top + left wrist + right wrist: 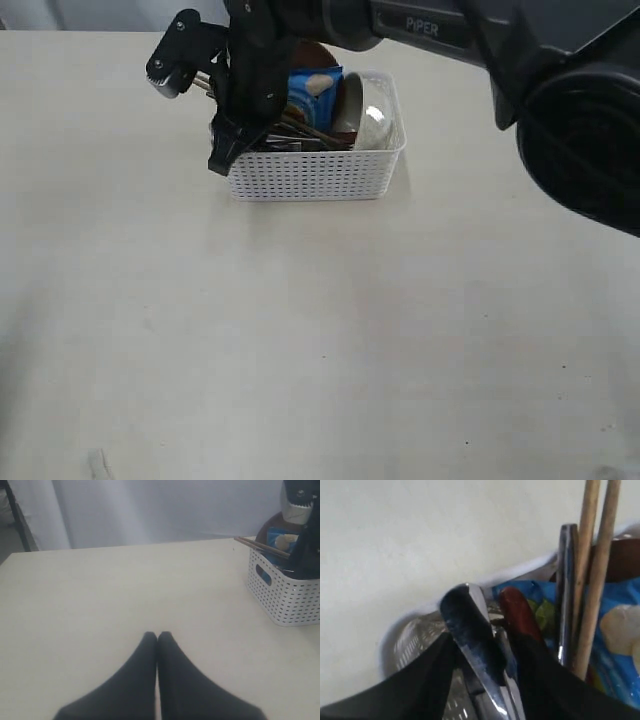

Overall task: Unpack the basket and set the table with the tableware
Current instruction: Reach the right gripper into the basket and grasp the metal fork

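Right gripper (482, 645) is closing on steel cutlery (465, 615) in the basket (315, 180), hemmed by chopsticks (586, 580) and chips bag (620, 600), shown only wrist-side.

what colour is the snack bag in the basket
Blue, with pale chip pictures; the bag shows best in the right wrist view.

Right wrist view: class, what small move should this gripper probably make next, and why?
Probably close the fingers first. The right gripper straddles a shiny steel utensil and a red-brown wooden spoon inside the white lattice plastic basket, whose rim they must clear before reaching the pale beige table.
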`<action>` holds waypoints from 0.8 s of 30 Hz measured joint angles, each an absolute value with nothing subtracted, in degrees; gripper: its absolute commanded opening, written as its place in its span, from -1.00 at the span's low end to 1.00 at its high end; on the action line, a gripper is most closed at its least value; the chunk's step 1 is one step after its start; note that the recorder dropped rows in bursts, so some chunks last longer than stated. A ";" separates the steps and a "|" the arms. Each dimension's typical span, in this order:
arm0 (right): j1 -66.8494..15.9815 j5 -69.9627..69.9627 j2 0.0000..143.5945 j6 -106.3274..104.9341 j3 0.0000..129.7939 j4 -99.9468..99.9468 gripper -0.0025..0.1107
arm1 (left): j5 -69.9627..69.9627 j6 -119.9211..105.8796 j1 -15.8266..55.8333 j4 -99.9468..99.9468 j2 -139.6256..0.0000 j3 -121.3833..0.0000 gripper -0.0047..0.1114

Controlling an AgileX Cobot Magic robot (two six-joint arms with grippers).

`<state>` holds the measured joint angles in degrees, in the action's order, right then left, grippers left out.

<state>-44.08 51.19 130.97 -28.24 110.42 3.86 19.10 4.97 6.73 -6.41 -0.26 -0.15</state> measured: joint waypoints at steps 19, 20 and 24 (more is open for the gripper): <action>-46.64 51.60 130.75 -30.99 110.42 11.28 -0.96 | 19.10 4.97 6.73 -6.41 -0.26 -0.15 -0.92; -46.92 51.74 130.49 -31.24 110.42 11.28 -0.96 | 19.10 4.97 6.73 -6.41 -0.26 -0.15 -0.92; -47.45 52.06 128.21 -31.24 110.42 12.06 -0.96 | 19.10 4.97 6.73 -6.41 -0.26 -0.15 -0.92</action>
